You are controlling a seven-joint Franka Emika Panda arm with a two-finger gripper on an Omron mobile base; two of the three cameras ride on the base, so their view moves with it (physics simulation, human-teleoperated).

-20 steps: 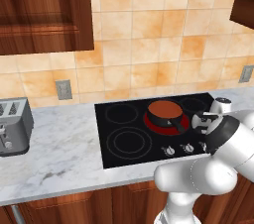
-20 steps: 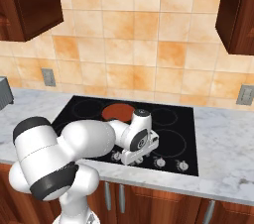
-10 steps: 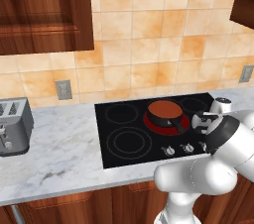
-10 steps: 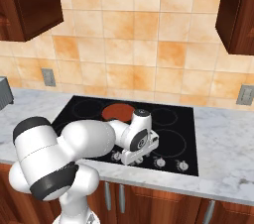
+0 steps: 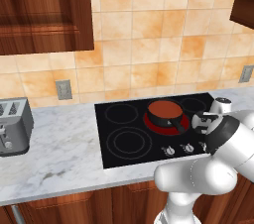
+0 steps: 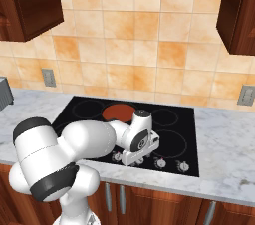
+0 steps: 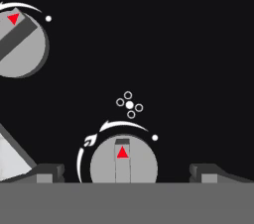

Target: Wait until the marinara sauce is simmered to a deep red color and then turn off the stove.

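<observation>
Sauce (image 5: 164, 109) already reddish in its pan (image 5: 167, 114) on the glowing burner (image 5: 154, 120); gripper (image 7: 124, 172), jaws spread wide and empty, straddles an unturned knob (image 7: 123, 164).

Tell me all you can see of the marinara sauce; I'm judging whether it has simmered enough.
The marinara sauce is a smooth, flat, round disc of reddish-brown liquid with no visible bubbles or steam. It fills a small dark pan whose long handle points toward the front knobs. The pan sits on the glowing red center burner of the black glass stove. Nothing else touches the sauce.
</observation>
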